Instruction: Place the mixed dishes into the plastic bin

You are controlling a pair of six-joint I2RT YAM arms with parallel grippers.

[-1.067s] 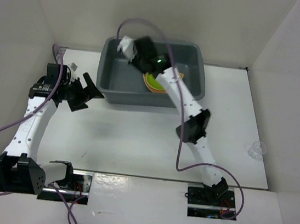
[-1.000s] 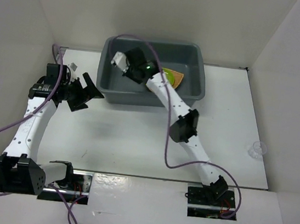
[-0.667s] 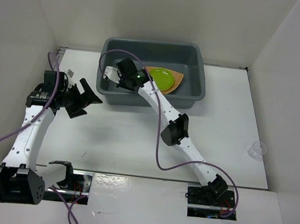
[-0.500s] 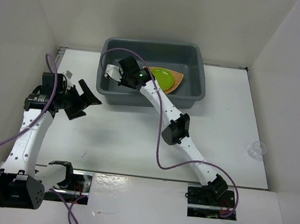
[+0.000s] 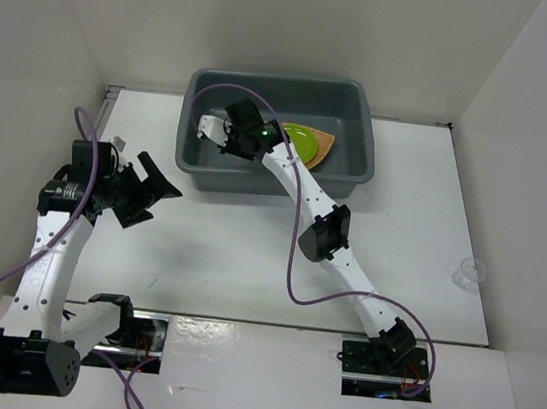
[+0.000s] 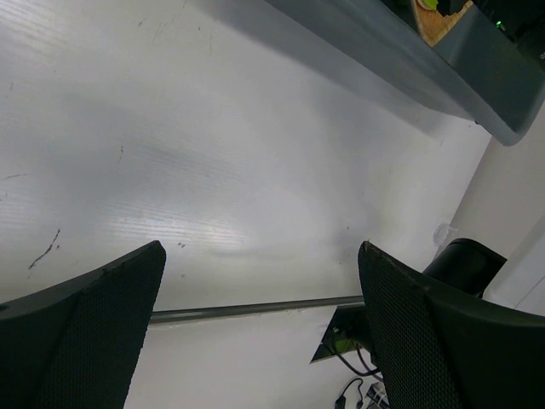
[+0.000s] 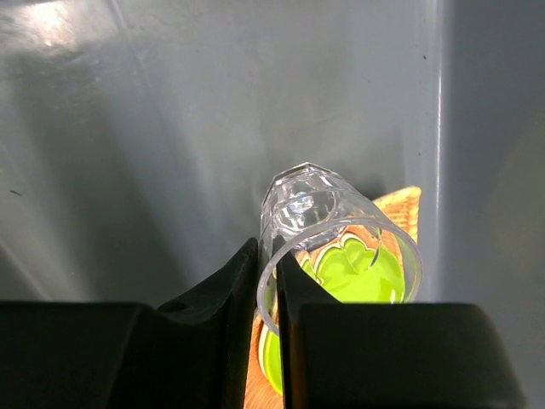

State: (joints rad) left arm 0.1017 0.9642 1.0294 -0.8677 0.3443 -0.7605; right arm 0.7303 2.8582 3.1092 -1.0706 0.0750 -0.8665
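Walls point(image 5: 298, 16) enclose my white surface point(image 5: 247, 252), plastic bin point(image 5: 364, 126) at twelve o'clock; right gripper point(image 7: 266, 256) releases a clear cup point(image 7: 324, 213), left gripper point(image 6: 260, 256) gapes empty.

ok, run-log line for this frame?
right claw: releasing clear cup, over plastic bin | left claw: open, empty | in bin: lime-green dish on orange-brown plate | second cup on table

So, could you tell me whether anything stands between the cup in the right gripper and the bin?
Nothing visible does: the right gripper is releasing the clear cup already inside the plastic bin. The lime-green dish on the orange plate lies behind it, possibly where it would land.
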